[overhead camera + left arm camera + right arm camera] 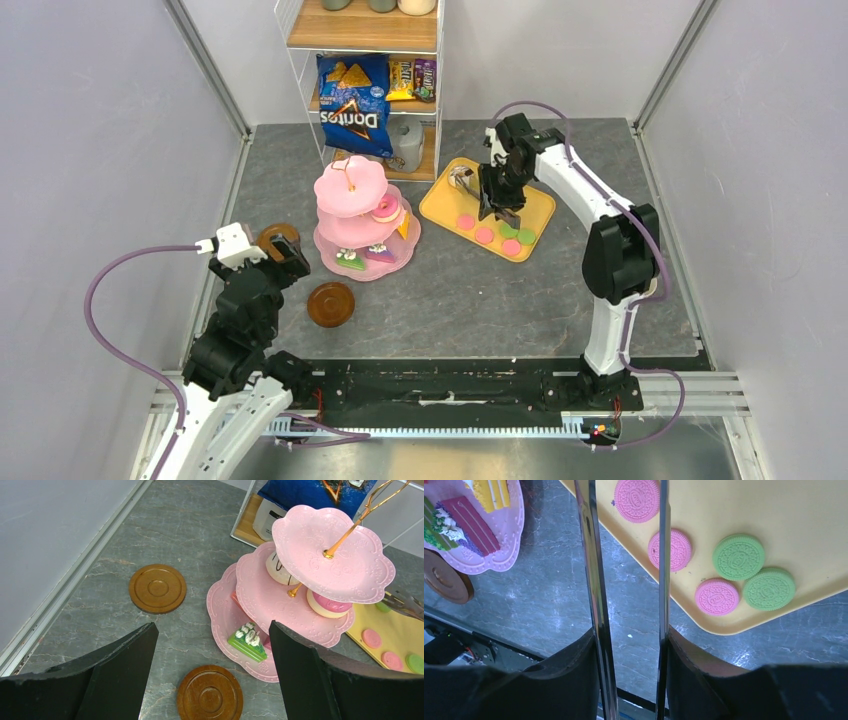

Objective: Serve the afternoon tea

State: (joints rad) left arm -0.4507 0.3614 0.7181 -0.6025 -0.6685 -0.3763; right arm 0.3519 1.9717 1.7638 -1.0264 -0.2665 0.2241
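The pink three-tier stand carries donuts on its middle tier and cake slices, one of them green, on its bottom tier. Two brown saucers lie on the table left of it. My left gripper is open and empty above the farther saucer. My right gripper is partly open around the metal tongs, held over the near edge of a yellow tray. Pink macarons and green macarons lie on the tray. A mug is just in view, mostly hidden behind my right arm.
A white wire shelf stands at the back with a blue Doritos bag and snack packs. Grey walls with metal rails close in the left, right and back sides. The arm bases sit on the black rail at the near edge.
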